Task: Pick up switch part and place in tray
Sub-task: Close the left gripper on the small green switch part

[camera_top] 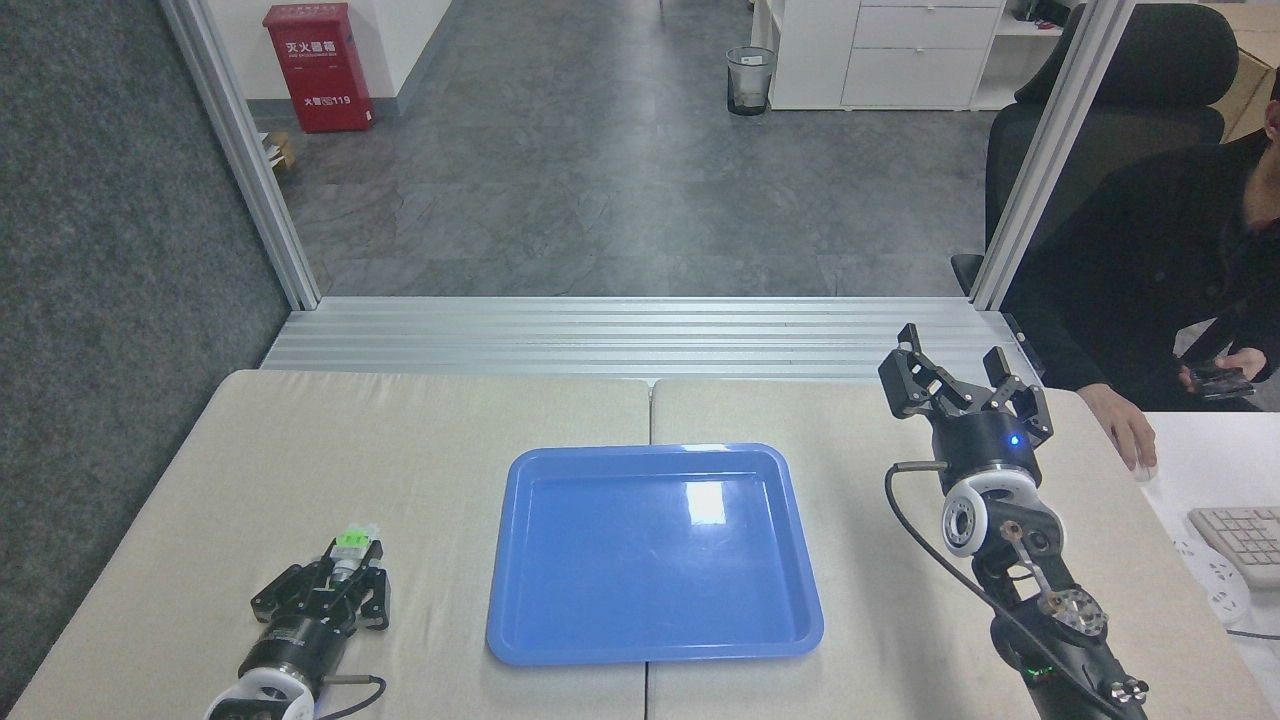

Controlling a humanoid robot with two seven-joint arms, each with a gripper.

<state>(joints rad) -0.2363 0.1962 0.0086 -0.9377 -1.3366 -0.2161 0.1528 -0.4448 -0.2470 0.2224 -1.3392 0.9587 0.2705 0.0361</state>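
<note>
1. Pinching the switch part (pixel 349 549) between the fingers of the left gripper (pixel 347 567), low on the table (pixel 420 420), just left of the tray (pixel 655 555) and clear of its rim.
2. Showing the bright green block and a bit of pale body beyond the fingertips; rest of the part visible between the dark fingers, round end in sight.
3. Hard to tell whether the part rests on the table or sits slightly above it.
4. Cut off at the bottom edge: left arm beyond its white wrist joint, with a thin cable curling beside it.
5. Lying flat and glossy across the seam of the two table halves, tray bare inside except for a bright glare patch near its far side.
6. Hanging spread apart, right gripper (pixel 958 380) raised near the table's far right corner, nothing between its fingers, well apart from the tray.
7. Cropped at the right edge: a seated person (pixel 1150 260) in dark clothing, partly behind a metal post, one hand by a white desk, the other holding a small dark device too blurred to identify.
8. Partly visible at far right: a keyboard (pixel 1245 540).
</note>
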